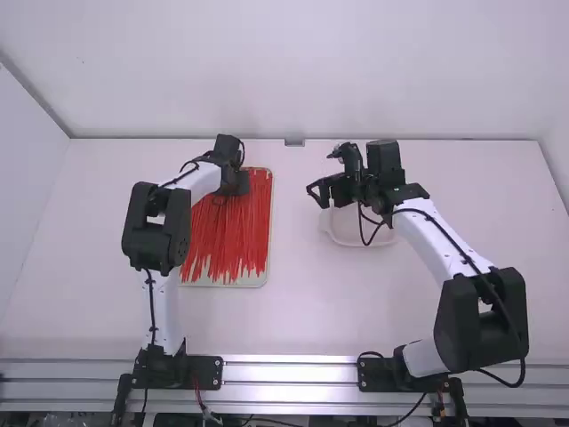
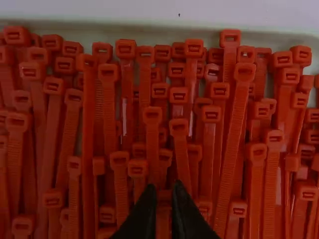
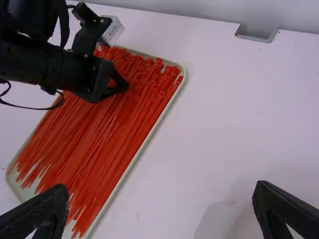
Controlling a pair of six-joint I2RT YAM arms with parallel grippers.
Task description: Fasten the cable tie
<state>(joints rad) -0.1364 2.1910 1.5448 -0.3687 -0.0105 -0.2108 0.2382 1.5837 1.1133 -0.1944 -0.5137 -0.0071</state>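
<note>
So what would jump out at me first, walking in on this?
The heap of bright orange cable ties on a pale tray, left of the table's middle, with the left claw low over its far end. To the right of it, the right claw hangs wide open above a small clear tub.

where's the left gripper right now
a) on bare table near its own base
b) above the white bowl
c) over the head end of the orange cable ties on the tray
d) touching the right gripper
c: in the high view the left gripper sits over the far end of the tray, and its wrist view looks straight down onto the heads of the cable ties.
</note>
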